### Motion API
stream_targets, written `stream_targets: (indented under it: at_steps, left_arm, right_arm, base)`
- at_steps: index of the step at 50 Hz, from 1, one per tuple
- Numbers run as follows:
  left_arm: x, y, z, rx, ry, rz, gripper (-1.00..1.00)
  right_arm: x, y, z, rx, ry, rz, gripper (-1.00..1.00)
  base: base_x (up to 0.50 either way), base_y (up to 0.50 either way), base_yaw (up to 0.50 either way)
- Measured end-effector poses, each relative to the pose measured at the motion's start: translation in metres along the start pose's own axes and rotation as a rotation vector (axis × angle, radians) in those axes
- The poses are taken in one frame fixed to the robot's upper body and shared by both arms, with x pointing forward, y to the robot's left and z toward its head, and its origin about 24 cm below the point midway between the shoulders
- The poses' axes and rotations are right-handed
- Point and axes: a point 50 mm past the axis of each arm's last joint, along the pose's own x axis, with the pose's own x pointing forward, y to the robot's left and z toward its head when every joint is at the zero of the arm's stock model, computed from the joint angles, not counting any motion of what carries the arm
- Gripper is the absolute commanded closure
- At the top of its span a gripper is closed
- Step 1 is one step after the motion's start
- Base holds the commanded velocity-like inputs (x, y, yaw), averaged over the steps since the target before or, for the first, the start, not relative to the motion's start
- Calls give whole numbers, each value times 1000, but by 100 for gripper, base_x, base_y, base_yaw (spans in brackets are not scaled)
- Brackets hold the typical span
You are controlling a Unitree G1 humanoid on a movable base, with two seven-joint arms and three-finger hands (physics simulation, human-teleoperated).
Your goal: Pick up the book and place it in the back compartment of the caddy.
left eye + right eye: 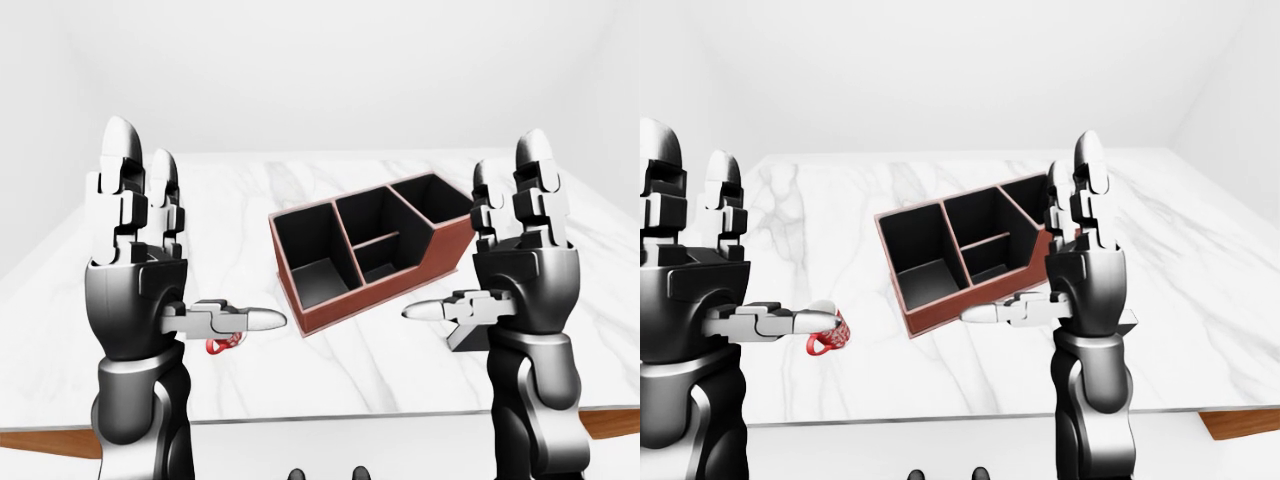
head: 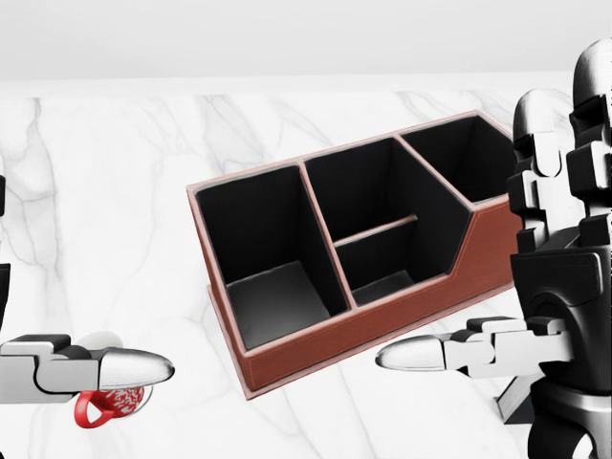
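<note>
Though half hidden: book (image 1: 462, 338) behind right hand (image 1: 520, 270) (open).

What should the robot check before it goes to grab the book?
1. Right hand empty, fingers open: ok.
2. Left hand empty, open: ok.
3. Book in clear sight: not ok, mostly hidden behind the right hand.
4. Caddy upright, compartments empty: ok.
5. Mug away from the caddy: ok, it sits apart near the left hand.
6. Book's grip side reachable: cannot tell.

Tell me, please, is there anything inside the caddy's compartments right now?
No, in the head view every compartment of the caddy shows only bare black walls and floor.
</note>
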Motion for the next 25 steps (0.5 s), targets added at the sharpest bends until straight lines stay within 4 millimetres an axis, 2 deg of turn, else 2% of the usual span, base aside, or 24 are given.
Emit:
stream_targets:
  at_steps: [3, 15, 25]
  left_arm:
    - [0, 0, 0, -1, 0, 0, -100]
    - [0, 0, 1, -1, -7, -2, -100]
    - [2, 1, 2, -1, -16, -1, -100]
  right_arm:
    - [0, 0, 0, 2, -2, 4, -100]
    - [0, -1, 6, 26, -31, -5, -100]
    - [1, 2, 4, 11, -22, 8, -100]
  base:
    - [8, 0, 0]
    - [49, 0, 0]
    - [0, 0, 0]
